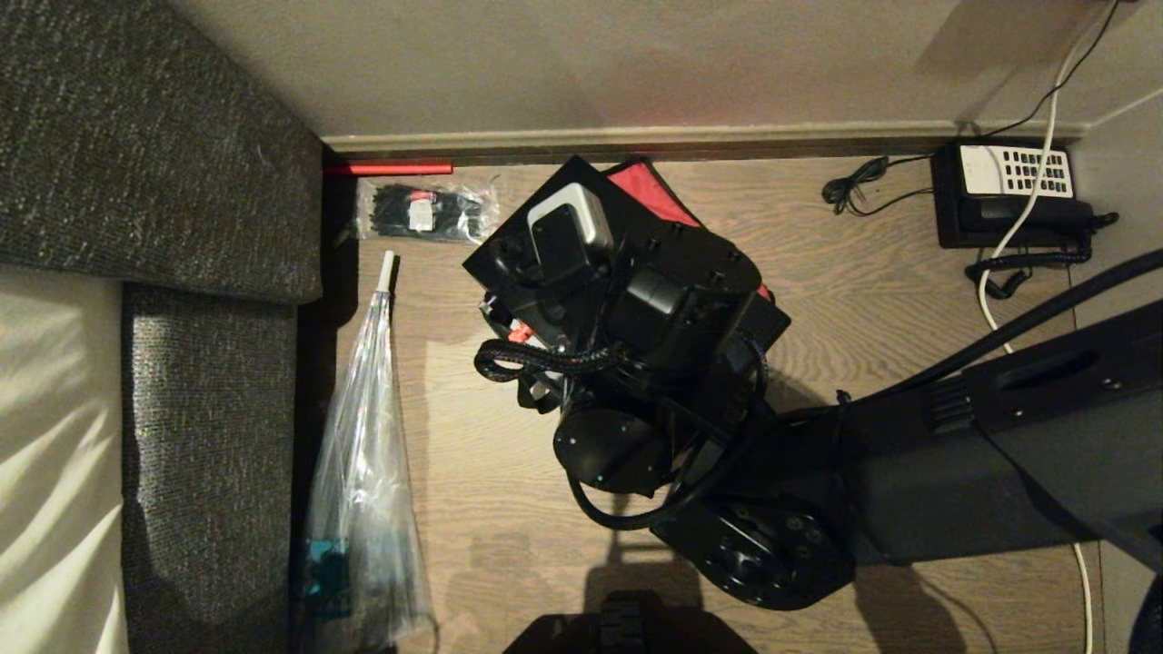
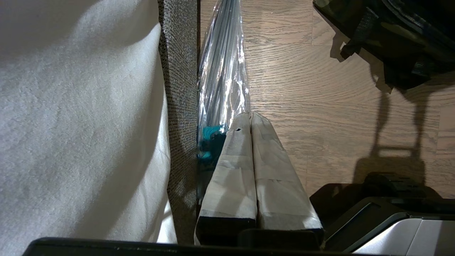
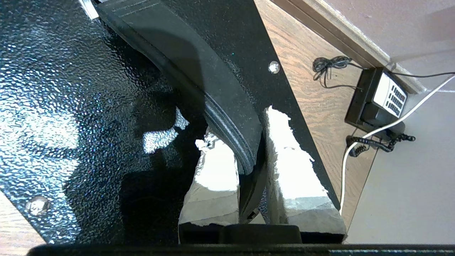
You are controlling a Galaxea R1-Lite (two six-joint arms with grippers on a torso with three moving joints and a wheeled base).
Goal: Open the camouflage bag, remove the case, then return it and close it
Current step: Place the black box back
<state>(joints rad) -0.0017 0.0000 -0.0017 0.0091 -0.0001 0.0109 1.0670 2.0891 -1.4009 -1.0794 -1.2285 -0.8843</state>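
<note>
One case (image 3: pixel 71 89): flat, black, pebbled shiny surface, two silvery rivets showing in the right wrist view. One curved black handle (image 3: pixel 199 78) on it, pinched between the taped fingers (image 3: pixel 213 174) of the right gripper (image 3: pixel 249 149), jaws narrowed around the handle.

One camouflage bag (image 2: pixel 401 39): on the wood floor (image 1: pixel 872 282) near the baseboard, lid open, red lining (image 1: pixel 650 191) visible; in the head view mostly hidden by the right arm (image 1: pixel 654 318) and the case.

One left gripper (image 2: pixel 251 117): parked beside the sofa, taped fingers pressed together, empty.

Surroundings: one grey sofa (image 1: pixel 164 136) with a white cover (image 1: pixel 45 454); one long clear plastic umbrella (image 1: pixel 363 472) alongside it; one small packet of black cable ties (image 1: pixel 427 211); one black desk phone (image 1: pixel 1008 195) with white keypad; one white cable (image 1: pixel 1031 182) crossing it.
</note>
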